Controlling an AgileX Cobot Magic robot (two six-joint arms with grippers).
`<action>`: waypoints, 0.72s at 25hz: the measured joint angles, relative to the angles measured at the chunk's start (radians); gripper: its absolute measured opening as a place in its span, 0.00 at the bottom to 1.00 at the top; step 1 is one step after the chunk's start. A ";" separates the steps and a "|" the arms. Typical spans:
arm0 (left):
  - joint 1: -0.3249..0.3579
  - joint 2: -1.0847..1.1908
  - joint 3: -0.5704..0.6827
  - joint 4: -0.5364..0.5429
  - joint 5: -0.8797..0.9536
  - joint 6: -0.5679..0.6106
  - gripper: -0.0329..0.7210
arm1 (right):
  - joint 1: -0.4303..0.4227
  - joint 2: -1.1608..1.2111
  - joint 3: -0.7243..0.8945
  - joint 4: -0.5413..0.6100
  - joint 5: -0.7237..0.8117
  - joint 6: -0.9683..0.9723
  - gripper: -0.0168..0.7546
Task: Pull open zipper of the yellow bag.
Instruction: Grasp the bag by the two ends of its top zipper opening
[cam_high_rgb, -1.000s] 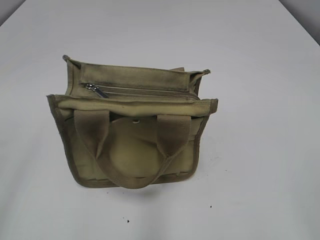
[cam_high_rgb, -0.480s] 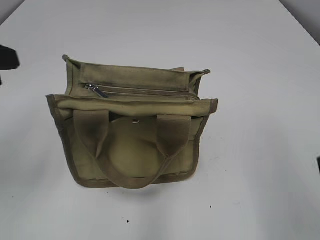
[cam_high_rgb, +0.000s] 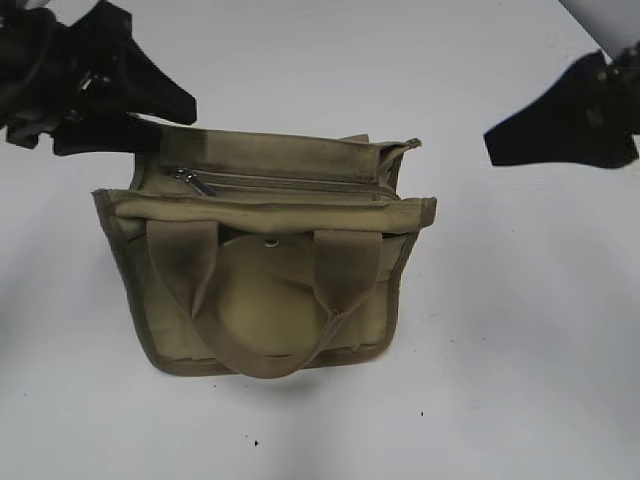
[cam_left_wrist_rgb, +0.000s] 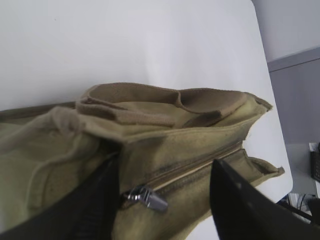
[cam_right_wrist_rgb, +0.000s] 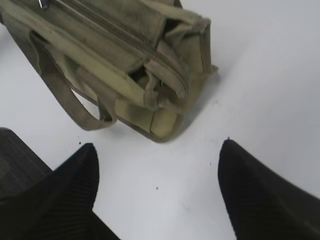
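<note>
The yellow bag (cam_high_rgb: 265, 290) stands mid-table with its handles hanging toward me. Its zipper (cam_high_rgb: 290, 183) runs along the top and looks closed, with the silver pull tab (cam_high_rgb: 192, 180) at the left end. My left gripper (cam_high_rgb: 170, 125) hovers open over the bag's far left corner. In the left wrist view its fingers (cam_left_wrist_rgb: 102, 190) straddle the zipper end, and the pull tab (cam_left_wrist_rgb: 147, 197) lies between them, untouched. My right gripper (cam_high_rgb: 500, 145) is open off the bag's right side. In the right wrist view this gripper (cam_right_wrist_rgb: 157, 150) holds nothing and has bare table under it, short of the bag (cam_right_wrist_rgb: 125, 50).
The white table (cam_high_rgb: 520, 350) surrounds the bag on all sides. A round metal snap (cam_high_rgb: 271, 240) sits on the bag's front between the two webbing handles (cam_high_rgb: 250, 350). The table's edge and a grey wall show at the right (cam_left_wrist_rgb: 295, 75).
Both arms have come into the exterior view: the left from the left edge to the bag's far left corner, the right into the upper right. The bag has not moved.
</note>
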 joint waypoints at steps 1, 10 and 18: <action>-0.005 0.030 -0.026 0.003 0.012 0.000 0.63 | 0.000 0.028 -0.026 0.023 -0.002 -0.017 0.73; -0.011 0.124 -0.126 0.130 0.114 -0.055 0.64 | 0.037 0.203 -0.177 0.205 -0.019 -0.210 0.68; -0.012 0.137 -0.135 0.105 0.085 -0.068 0.53 | 0.266 0.297 -0.237 0.217 -0.161 -0.268 0.67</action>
